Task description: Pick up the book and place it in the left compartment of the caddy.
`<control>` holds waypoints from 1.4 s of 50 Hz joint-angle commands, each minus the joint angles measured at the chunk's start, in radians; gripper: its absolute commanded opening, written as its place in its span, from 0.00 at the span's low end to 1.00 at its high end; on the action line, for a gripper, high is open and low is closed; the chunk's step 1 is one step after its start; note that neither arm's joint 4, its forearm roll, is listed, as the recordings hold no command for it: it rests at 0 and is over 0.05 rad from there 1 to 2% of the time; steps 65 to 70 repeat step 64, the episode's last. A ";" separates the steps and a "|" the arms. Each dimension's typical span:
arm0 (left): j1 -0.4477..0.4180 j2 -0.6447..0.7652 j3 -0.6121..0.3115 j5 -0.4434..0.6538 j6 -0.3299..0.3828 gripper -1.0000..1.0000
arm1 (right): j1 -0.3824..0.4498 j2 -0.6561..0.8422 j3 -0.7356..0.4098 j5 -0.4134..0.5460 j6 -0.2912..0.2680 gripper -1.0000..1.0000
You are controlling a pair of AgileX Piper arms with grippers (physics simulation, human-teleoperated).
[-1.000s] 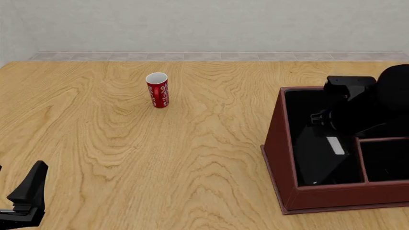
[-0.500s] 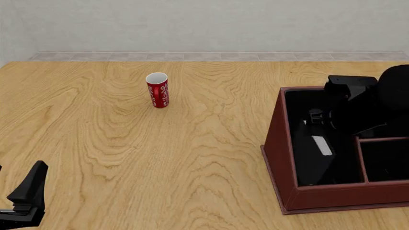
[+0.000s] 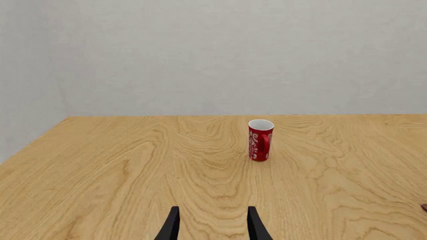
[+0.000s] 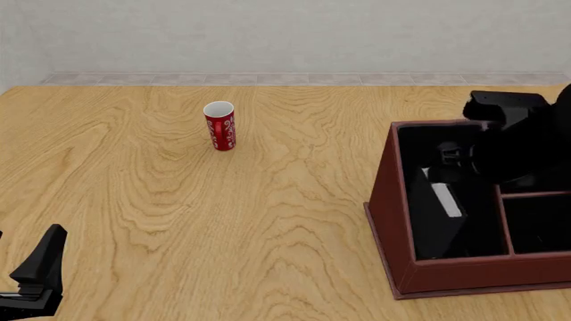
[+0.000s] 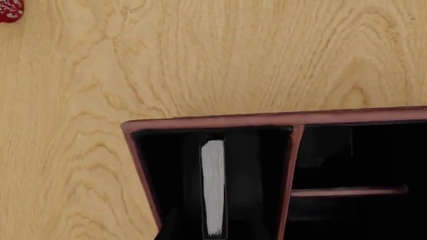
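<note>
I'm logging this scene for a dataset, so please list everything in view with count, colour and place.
Table: one, light wood grain, under everything.
Cup: one, red with white pattern, upright, far left-centre.
Caddy: one, reddish-brown, black inside, right side.
Book: one, black with white page edge, in the caddy's left compartment.
Wall: pale grey, behind.
Left tool: black, near left corner, open.
Right tool: black, above the caddy; state unclear.

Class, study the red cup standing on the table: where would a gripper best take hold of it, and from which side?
Grip the red cup across its mid-body, coming in level from the arms' side. It stands upright and alone, so its walls are open all round.
</note>
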State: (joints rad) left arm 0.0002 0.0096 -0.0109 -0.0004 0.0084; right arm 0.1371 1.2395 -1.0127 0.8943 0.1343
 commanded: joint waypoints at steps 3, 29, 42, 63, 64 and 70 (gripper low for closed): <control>-0.001 -0.004 0.001 0.004 0.000 1.00 | 0.037 -0.134 -0.028 0.111 0.019 1.00; -0.001 -0.004 0.001 0.004 0.000 1.00 | 0.121 -0.437 -0.047 0.325 0.063 1.00; 0.000 -0.005 0.001 0.004 0.000 1.00 | 0.123 -0.578 0.048 0.326 0.062 1.00; -0.001 -0.004 0.001 0.004 0.000 1.00 | 0.190 -0.797 0.205 0.326 0.082 1.00; -0.001 -0.005 0.001 0.004 0.000 1.00 | 0.192 -0.806 0.213 0.326 0.084 1.00; -0.001 -0.005 0.001 0.004 0.000 1.00 | 0.192 -0.806 0.213 0.326 0.084 1.00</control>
